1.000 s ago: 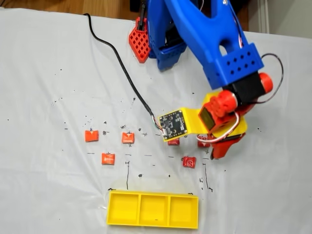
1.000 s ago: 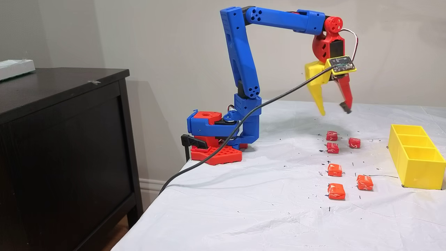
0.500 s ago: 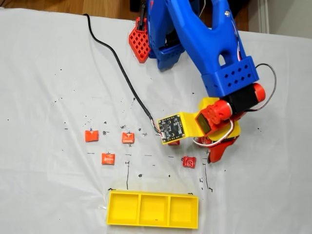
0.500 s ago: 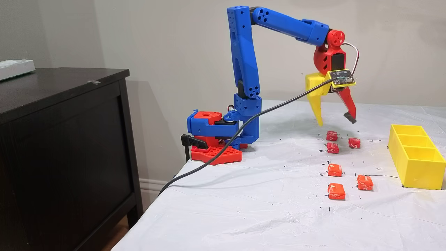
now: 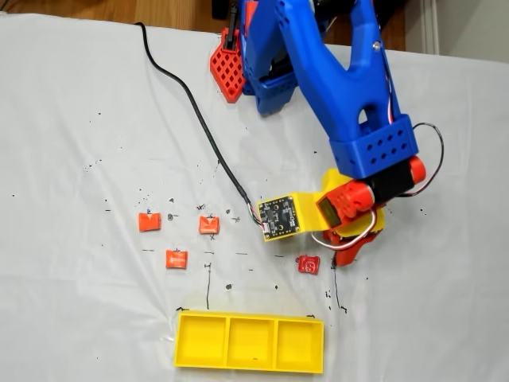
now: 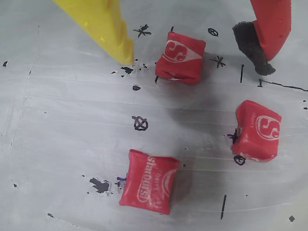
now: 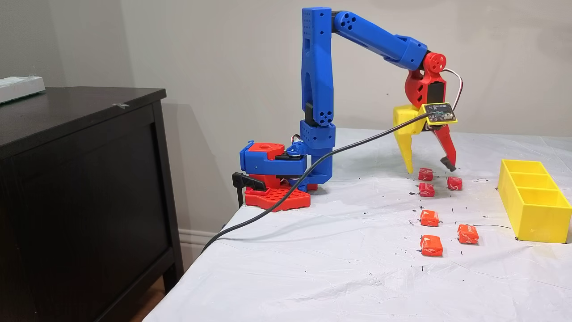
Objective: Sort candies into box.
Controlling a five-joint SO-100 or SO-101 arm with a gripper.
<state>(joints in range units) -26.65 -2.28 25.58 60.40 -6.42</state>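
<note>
Candies lie loose on the white desk, all short of the yellow box, whose three compartments look empty. Three red candies cluster under the arm; in the wrist view the claw hangs open, its yellow finger and red finger set either side of the nearest red candy without touching it. A second red candy sits just beside that one on the right of the wrist view, and a third below it. Three orange candies lie well apart from the box, to the left of the red group in the top-down fixed view.

Each sweet looks light, small and slightly soft, its glossy wrapper probably slippery; the surest hold is likely across the flat sides at the middle, not on the crimped ends. A light squeeze should do.

Nothing blocks the straddled candy, though the red finger's dark pad hangs near the second candy and could nudge it on closing. A black cable trails from the camera board across the desk, away from the box. Ink marks dot the desk around the sweets.
</note>
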